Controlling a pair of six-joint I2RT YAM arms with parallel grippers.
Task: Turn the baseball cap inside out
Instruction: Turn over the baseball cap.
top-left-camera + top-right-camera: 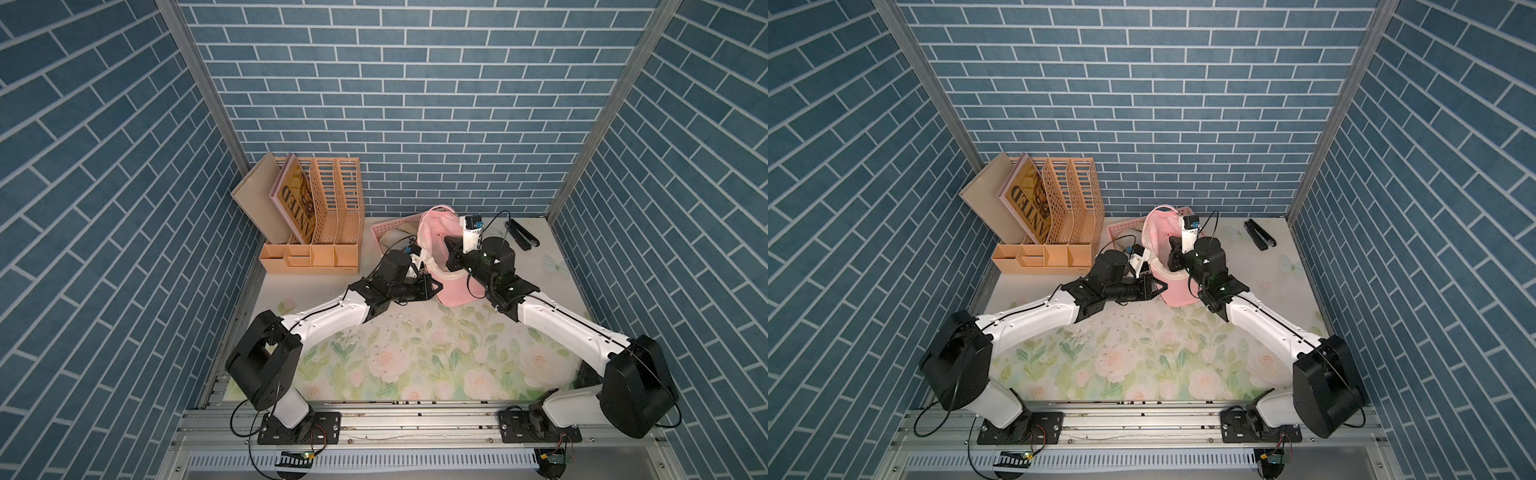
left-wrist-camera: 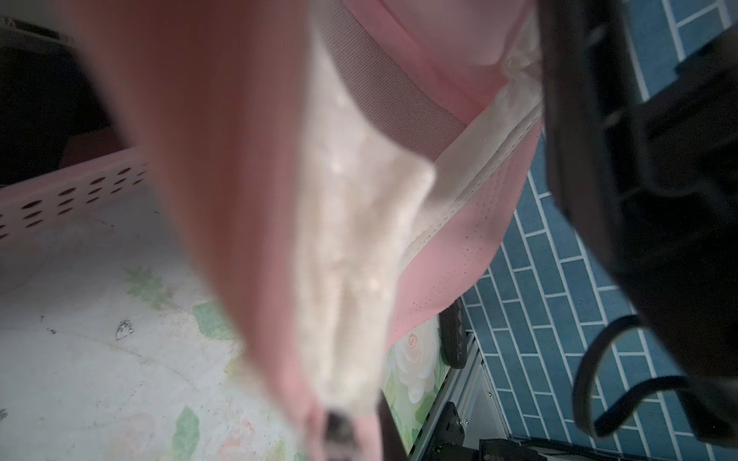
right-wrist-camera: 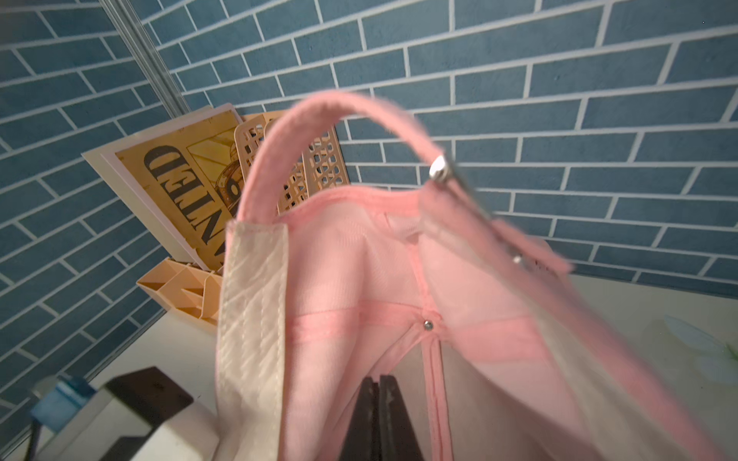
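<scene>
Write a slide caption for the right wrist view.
Shut right gripper sits inside the pink cap; strap and buckle arch above, file rack behind.

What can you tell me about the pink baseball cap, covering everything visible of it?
The pink baseball cap is thin mesh-like fabric with a cream sweatband, a back strap with a metal buckle, and seam tapes meeting at a rivet. It is held up between the arms, brim toward the robot. The left tool pinches its rim; the shut right tool pokes inside the crown.
</scene>
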